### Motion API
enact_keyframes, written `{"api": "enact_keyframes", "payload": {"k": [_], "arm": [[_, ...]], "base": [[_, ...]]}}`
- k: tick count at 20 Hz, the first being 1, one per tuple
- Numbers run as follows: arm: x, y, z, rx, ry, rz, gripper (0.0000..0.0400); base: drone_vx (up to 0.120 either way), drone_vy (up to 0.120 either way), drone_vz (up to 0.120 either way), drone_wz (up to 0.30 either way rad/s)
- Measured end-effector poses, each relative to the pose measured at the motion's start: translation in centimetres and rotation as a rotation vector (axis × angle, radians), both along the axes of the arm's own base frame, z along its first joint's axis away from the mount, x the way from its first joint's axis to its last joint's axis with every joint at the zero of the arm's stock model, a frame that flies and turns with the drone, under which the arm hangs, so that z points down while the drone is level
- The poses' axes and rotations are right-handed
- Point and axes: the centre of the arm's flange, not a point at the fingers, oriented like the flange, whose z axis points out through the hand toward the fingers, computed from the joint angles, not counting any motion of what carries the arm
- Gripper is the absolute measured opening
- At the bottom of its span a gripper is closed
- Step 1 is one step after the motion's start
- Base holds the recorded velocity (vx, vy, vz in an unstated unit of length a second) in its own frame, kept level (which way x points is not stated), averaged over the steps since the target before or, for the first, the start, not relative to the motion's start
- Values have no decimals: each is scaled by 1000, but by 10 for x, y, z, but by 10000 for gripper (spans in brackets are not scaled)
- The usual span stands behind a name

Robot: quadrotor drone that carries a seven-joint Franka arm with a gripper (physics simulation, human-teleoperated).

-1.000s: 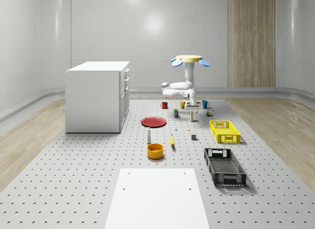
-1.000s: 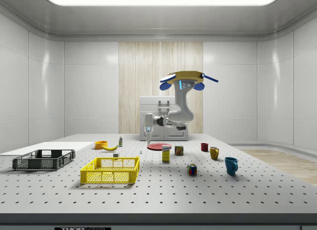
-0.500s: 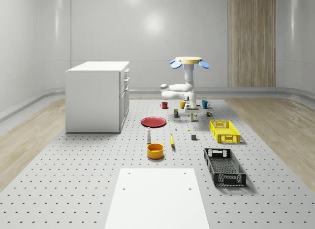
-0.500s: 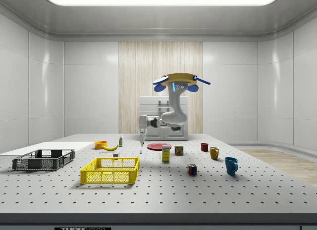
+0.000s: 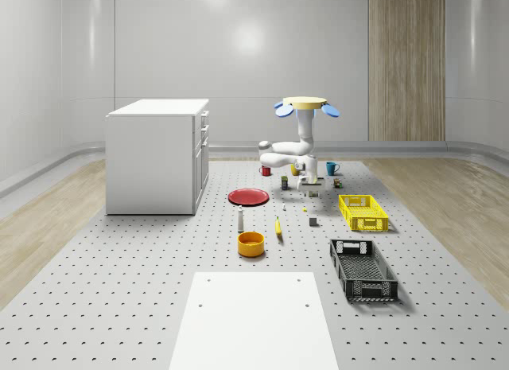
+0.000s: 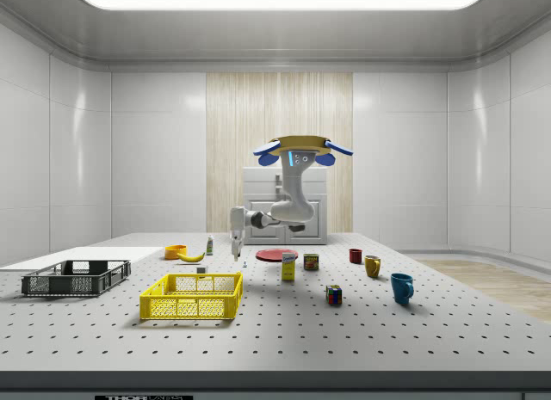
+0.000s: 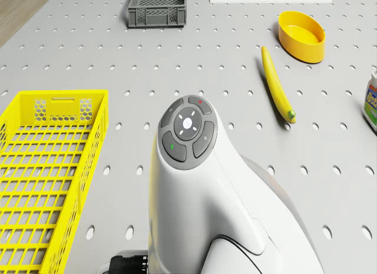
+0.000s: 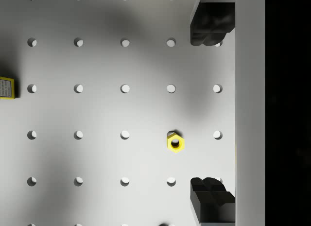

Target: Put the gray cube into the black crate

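- No word, brand or number can be read anywhere but on the table's near edge.
- The white bottle [image 7: 371,103] near the banana [image 7: 277,84] bears a label with blue lettering, too small to make out.
- The yellow box [image 8: 7,87] seen from the wrist carries dark print, not legible.
- The strip of characters [image 6: 142,397] on the table's near edge in the side view is partly cut off but reads "THORLABS".

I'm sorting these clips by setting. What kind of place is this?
Probably a simulated robotics test room: a perforated platform strewn with props like a yellow crate and banana, a white cabinet, bare glossy walls, and a drone hovering above.
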Motion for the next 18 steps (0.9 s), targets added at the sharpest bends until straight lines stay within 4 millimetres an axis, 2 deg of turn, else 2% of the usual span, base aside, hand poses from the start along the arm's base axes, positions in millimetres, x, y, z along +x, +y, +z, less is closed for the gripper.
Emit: {"api": "enact_keyframes", "payload": {"k": [2, 6, 8, 18], "arm": [[0, 0, 0, 0, 0, 0, 400], [0, 0, 0, 0, 0, 0, 400], [0, 0, 0, 0, 0, 0, 400], [0, 0, 0, 0, 0, 0, 400]], "base": [[120, -80, 0, 0], [120, 0, 0, 0], [120, 80, 0, 0], [120, 0, 0, 0]]}}
